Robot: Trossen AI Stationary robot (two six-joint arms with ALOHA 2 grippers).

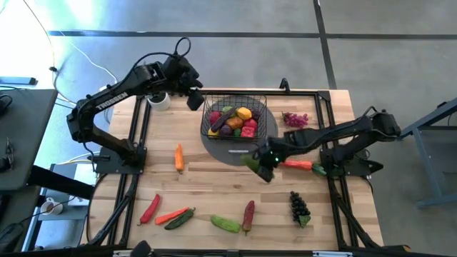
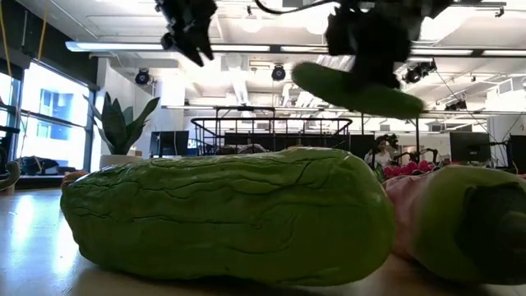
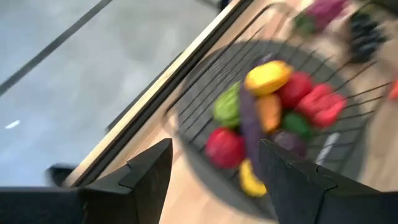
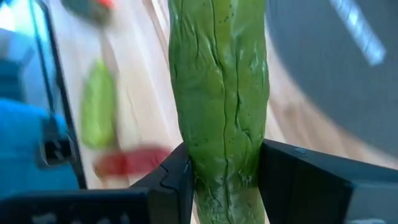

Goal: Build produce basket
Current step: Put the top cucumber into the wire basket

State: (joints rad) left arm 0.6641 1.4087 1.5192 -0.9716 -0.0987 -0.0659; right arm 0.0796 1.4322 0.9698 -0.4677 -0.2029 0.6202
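Observation:
The black wire basket stands on a grey round mat at the table's far middle. It holds several produce pieces: yellow, red, green, orange and purple. My left gripper hangs open above the basket's far left corner, with nothing between its fingers. My right gripper hovers over the mat's near edge, shut on a green cucumber. More produce lies loose on the wooden table. My right gripper pinches the green cucumber's two long sides between its two fingers. The fingers slant down from the table's right side, and the cucumber reaches out ahead of them. It hangs clear of the table, slightly tilted.
Loose on the table are an orange carrot, a red chilli, another green cucumber, a dark red piece, dark grapes, pink grapes and a carrot. A white pot stands at the far left.

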